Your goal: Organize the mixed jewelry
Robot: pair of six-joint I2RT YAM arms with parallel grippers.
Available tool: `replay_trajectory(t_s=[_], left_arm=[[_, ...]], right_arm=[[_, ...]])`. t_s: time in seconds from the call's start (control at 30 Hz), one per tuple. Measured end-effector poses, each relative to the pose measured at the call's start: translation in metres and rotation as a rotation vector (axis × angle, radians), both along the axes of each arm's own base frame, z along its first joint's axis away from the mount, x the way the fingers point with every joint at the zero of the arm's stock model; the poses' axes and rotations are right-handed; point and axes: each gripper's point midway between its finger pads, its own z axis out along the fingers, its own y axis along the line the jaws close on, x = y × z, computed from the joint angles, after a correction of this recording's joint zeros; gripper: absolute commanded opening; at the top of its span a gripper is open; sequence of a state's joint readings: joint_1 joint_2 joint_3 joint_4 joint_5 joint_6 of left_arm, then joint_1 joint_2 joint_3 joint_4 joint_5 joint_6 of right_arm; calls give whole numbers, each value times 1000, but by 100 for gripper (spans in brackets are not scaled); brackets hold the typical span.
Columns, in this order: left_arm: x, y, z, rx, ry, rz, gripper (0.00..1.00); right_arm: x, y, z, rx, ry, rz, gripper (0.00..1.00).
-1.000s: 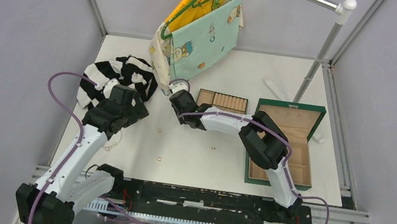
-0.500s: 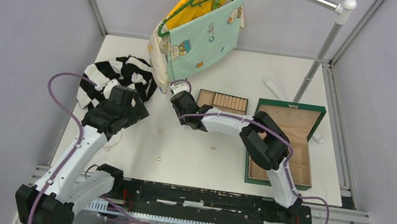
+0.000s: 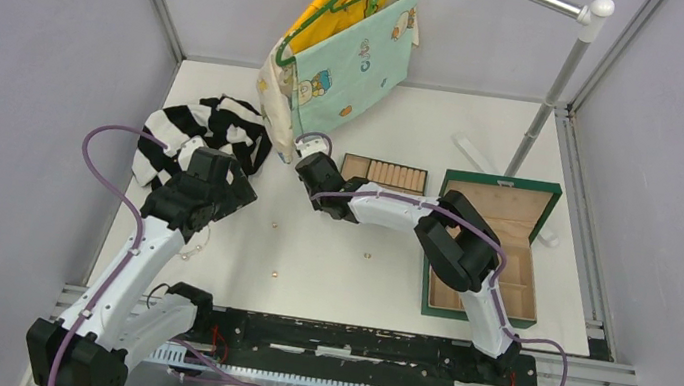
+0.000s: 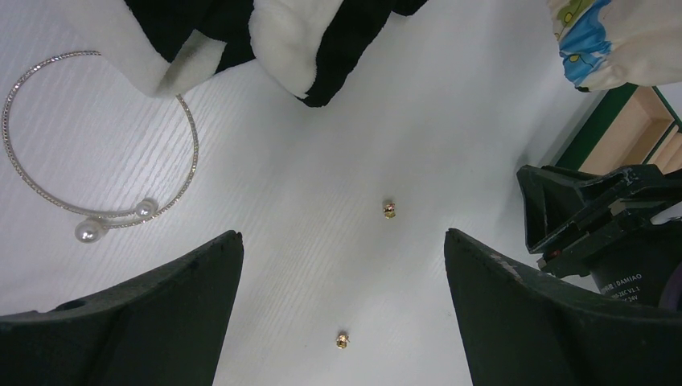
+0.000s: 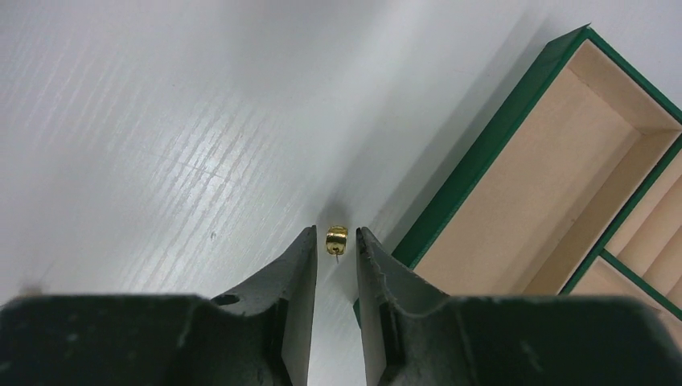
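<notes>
**One gold piece at the right tips, the rest loose on the table**

Over the last second the right gripper (image 5: 334, 228) has edged a little toward the divided tray (image 3: 383, 173). The left arm and the scattered pieces lie as they did. The right gripper's fingers are drawn almost together, leaving a narrow slit. A small gold piece (image 5: 336, 240) sits in that slit with a sliver of table showing on either side. Whether it is pinched or only lying under the tips I cannot tell. Just beside the tips stands a green-rimmed container (image 5: 490, 141) with tan compartments, and the compartments in view are bare.

The left gripper (image 4: 342, 235) hangs spread wide above the table, holding nothing. Between its fingers the wrist view shows two gold studs (image 4: 389, 209), apart from each other. Off to one side lies a thin pearl-tipped bangle (image 4: 87, 232), its far arc running up against the striped garment (image 4: 273, 32).

From above, three such studs show mid-table, well apart from each other and from the green box (image 3: 501, 179). That box's inside is too small in the overhead view to check for jewelry.

As a judgement, the sorting is near its start — no piece can be seen stowed anywhere, and at most one is in hand. The loose studs and the bangle are all left to gather and place.
</notes>
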State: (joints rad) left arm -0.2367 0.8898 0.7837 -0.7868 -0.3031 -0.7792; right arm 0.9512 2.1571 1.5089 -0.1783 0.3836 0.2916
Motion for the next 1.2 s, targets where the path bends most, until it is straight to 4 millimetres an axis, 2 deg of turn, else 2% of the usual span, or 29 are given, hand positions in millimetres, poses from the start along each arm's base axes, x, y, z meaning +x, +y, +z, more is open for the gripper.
replay_trajectory(t_s=[0.17, 0.4, 1.2], left_arm=[[0, 0, 0, 0, 0, 0, 100], [0, 0, -2, 5, 3, -4, 100], [-1, 1, -2, 13, 5, -13, 100]], right_arm=[[3, 1, 3, 8, -6, -5, 21], [3, 1, 3, 13, -2, -11, 23], [5, 0, 3, 21, 4, -19, 19]])
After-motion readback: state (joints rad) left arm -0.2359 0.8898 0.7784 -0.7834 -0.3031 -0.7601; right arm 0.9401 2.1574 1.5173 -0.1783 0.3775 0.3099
